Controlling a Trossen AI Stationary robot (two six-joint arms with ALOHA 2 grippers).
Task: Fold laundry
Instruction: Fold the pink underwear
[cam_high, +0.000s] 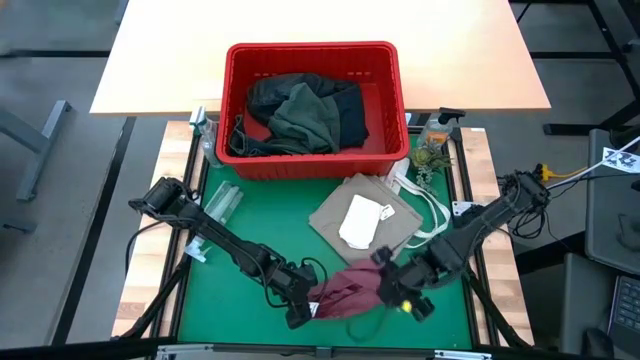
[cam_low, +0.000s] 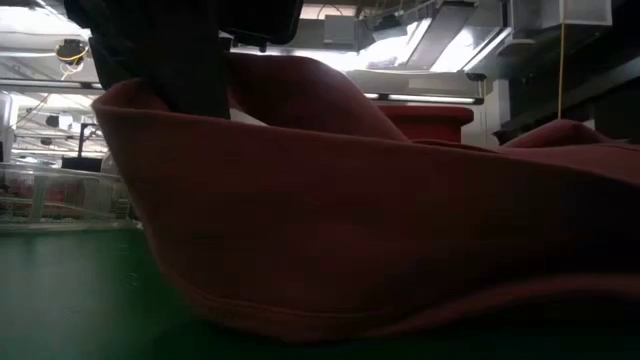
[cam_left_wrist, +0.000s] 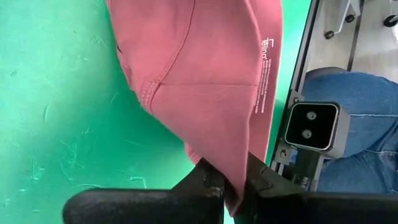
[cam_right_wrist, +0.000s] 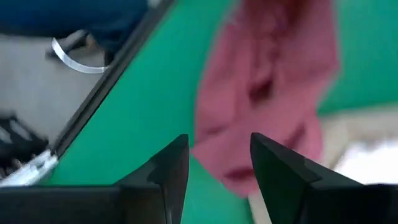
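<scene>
Maroon piece (cam_high: 345, 296) lies bunched at the near edge of the green surface (cam_high: 270, 225). Left gripper (cam_left_wrist: 235, 186) jaws clamped on its edge. Right gripper (cam_right_wrist: 219, 163) jaws parted, empty, just above the piece's other side. Tan top (cam_high: 365, 218) lies flat behind it. Farther back, red basket (cam_high: 315, 58) holds an olive-green shirt (cam_high: 308, 118) and black garments (cam_high: 268, 95).

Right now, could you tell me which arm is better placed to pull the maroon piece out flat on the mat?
The left. Its gripper is already shut on the maroon piece at an edge. The right gripper hangs open just short of the cloth, holding nothing, so it would have to take hold first.
</scene>
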